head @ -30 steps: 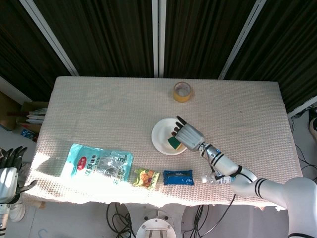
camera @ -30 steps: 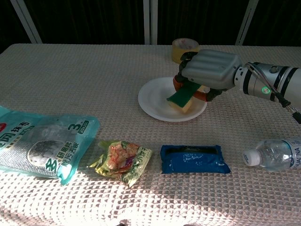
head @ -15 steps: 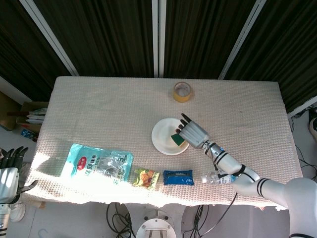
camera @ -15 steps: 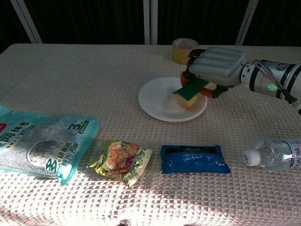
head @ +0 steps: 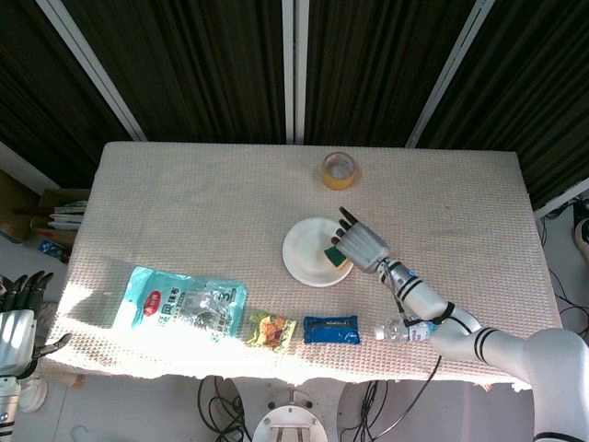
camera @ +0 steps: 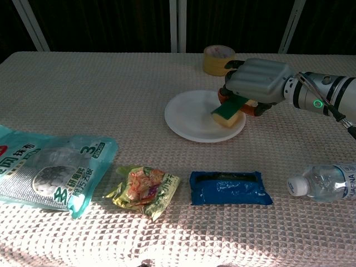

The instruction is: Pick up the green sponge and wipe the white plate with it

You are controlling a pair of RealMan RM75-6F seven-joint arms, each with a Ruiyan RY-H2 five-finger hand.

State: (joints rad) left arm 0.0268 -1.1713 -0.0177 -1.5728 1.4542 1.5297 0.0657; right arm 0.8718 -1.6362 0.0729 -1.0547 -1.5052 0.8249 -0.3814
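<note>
A roll of yellow tape (camera: 218,59) sits toward the far edge of the counter (camera: 100,89), which wears a beige woven cloth. Along the near edge lie a large teal packet (camera: 47,172) at the left, a crumpled yellow-green snack wrapper (camera: 144,190), a dark blue packet (camera: 229,188) and, at the right, a clear water bottle (camera: 324,182) on its side.

The white plate (camera: 189,118) is the landmark. Its left half is bare, but the right hand (camera: 257,82) and green sponge (camera: 229,109) cover its right edge. Behind the plate stands a tape roll (camera: 217,58). In front lie a blue packet (camera: 229,188) and snack bag (camera: 143,189). A water bottle (camera: 325,182) lies front-right. Left of the plate, the cloth is open.
</note>
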